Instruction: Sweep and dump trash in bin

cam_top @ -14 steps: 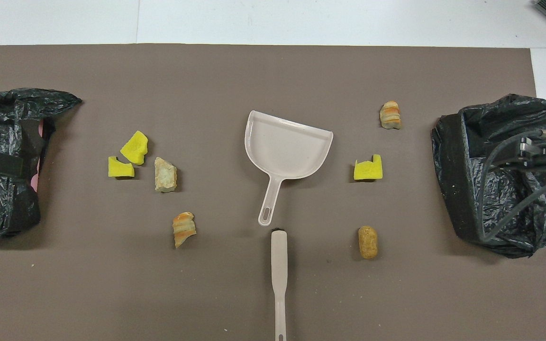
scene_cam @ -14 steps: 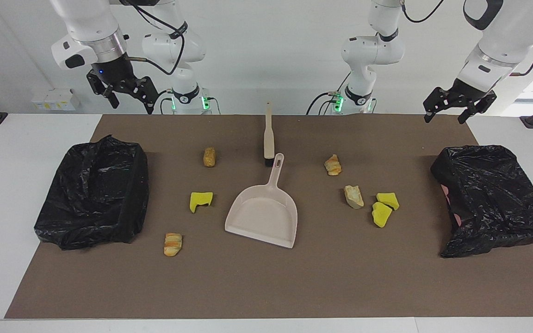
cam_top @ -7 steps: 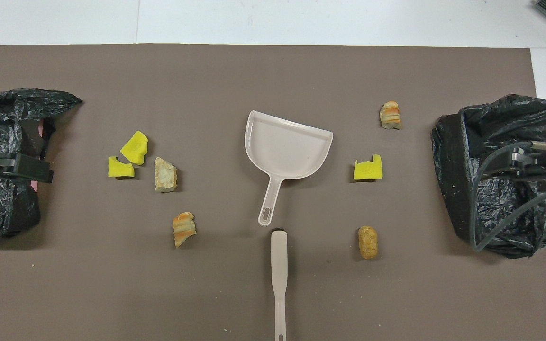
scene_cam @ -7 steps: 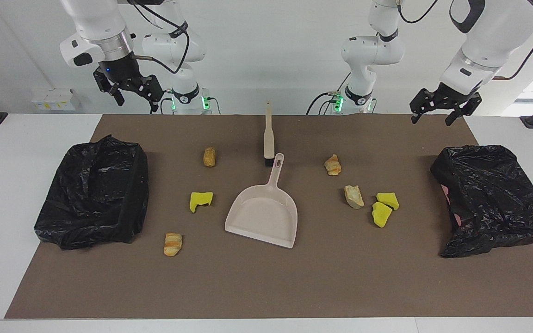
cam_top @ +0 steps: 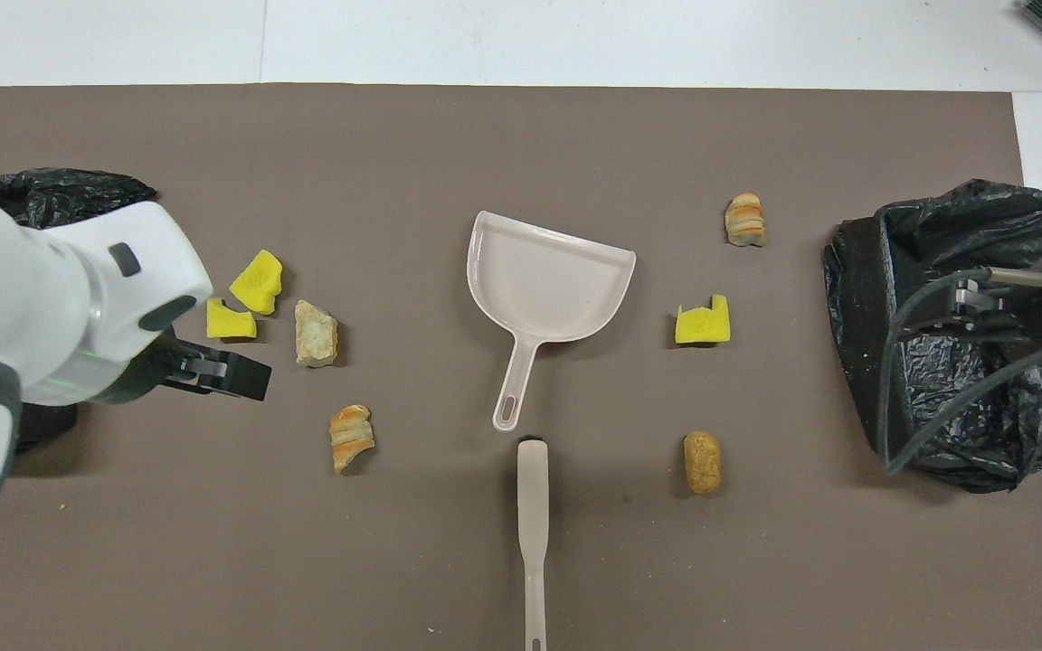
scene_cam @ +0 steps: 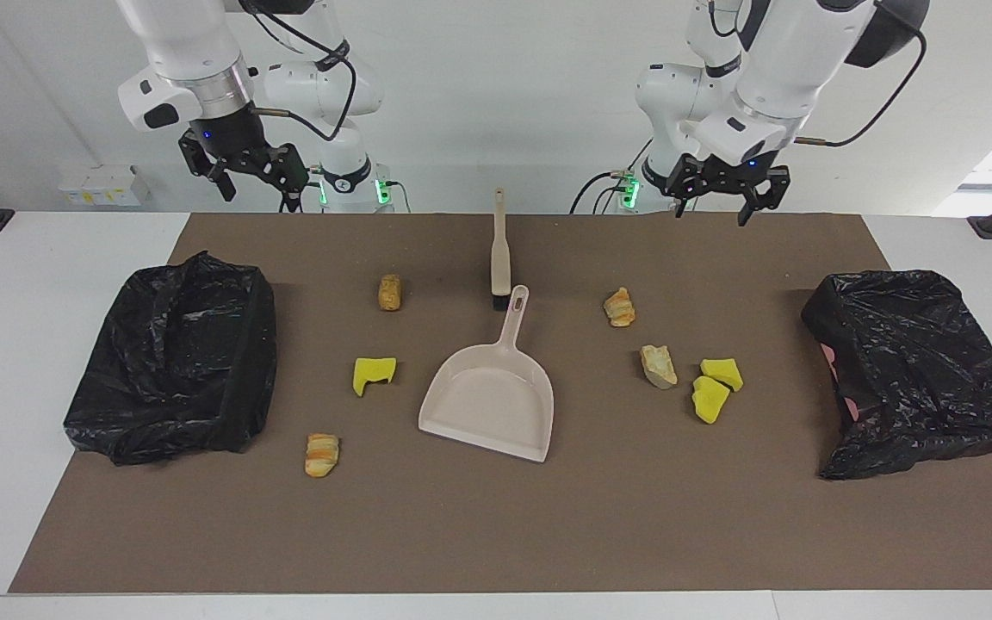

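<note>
Hovering above left part of mat, left gripper [scene_cam: 718, 200] fingers apart, empty. Below it, nearest trash [scene_cam: 620, 307]: croissant scrap, then pale crust chunk [scene_cam: 658, 365] and two yellow sponge bits [scene_cam: 713, 387] toward black bin bag [scene_cam: 914, 370]. Right gripper [scene_cam: 253, 176] raised over mat corner, fingers apart, empty; second bin bag [scene_cam: 176, 362] beneath. Brush [scene_cam: 500, 251] and dustpan [scene_cam: 492, 400] lay between arms, untouched, three more scraps [scene_cam: 375, 373] beside dustpan.
</note>
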Available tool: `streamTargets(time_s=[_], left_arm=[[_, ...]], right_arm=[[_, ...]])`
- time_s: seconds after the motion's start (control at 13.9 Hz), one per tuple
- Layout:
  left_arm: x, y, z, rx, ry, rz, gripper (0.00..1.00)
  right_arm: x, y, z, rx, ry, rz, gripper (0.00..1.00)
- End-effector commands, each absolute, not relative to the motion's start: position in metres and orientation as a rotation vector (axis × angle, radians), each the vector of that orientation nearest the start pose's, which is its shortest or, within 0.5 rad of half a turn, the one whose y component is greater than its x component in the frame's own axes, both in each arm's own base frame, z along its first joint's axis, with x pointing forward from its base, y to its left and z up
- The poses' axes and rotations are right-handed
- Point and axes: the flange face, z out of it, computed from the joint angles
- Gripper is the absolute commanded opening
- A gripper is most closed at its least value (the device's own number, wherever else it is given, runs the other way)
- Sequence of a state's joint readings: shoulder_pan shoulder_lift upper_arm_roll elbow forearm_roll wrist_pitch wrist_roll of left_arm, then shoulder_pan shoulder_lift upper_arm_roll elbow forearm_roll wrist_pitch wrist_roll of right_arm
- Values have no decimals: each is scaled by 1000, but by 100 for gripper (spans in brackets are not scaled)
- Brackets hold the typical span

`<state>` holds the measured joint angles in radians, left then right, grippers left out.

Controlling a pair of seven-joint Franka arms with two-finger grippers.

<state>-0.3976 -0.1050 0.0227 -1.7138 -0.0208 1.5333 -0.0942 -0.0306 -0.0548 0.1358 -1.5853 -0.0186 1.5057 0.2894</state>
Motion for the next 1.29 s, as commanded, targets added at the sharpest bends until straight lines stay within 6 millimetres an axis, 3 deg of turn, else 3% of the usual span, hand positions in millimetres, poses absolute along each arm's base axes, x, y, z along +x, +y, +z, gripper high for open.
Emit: streamTargets(time_s=[0.0,0.07,0.36,0.57,0.72,0.93,1.08,1.22], left_arm=[[440,-223,606,-3098,482,115,100],[427,-245,599,-3087,495,134,100],[364,-301,568,-3091,509,91,100],[327,-318,542,-3090,579,70,100],[309,-330,520,-3086,632,75,100],[279,-348,471,-3080,690,56,100],[247,-372,433,-3071,726,49,100],[235,-382,407,-3114,717,-23,100]], right_arm=[[546,90,620,-3150,252,3,100],[556,102,613,-3147,266,5,100],[591,174,558,-3126,356,28,100],[609,231,510,-3119,391,7,100],[622,257,487,-3111,416,20,100],[623,307,457,-3101,462,40,100],[618,333,433,-3094,484,50,100],[605,364,415,-3089,497,58,100]])
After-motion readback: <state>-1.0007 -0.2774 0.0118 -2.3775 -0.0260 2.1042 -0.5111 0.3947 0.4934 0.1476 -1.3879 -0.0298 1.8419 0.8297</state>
